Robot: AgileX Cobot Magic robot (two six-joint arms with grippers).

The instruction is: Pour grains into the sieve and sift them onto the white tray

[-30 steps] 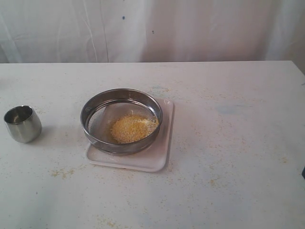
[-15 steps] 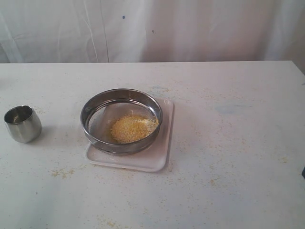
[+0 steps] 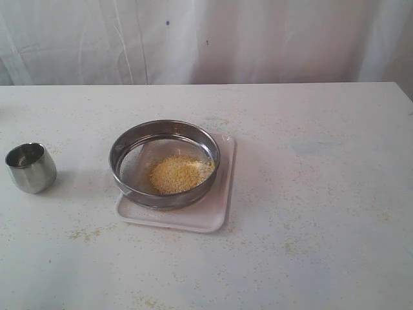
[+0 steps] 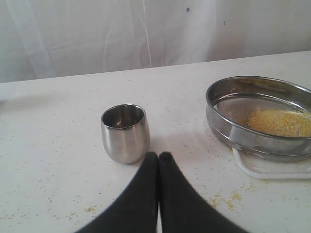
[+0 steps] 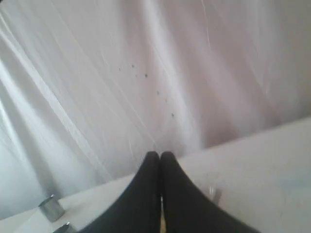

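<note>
— Left tool (image 4: 159, 156) and right tool (image 5: 160, 155), how do they stand?
— Both clenched, pressed tight together with nothing held between them. The left one points at an upright steel cup (image 4: 123, 132), near it but not touching.
— And the sieve (image 3: 161, 199)?
— Sitting on the white tray (image 3: 216, 208), in the middle of the bench (image 3: 322, 194), well apart from the cup. The grains (image 3: 178, 174) lie in a heap inside it, toward its right side. Loose specks dot the bench around the tray.
</note>
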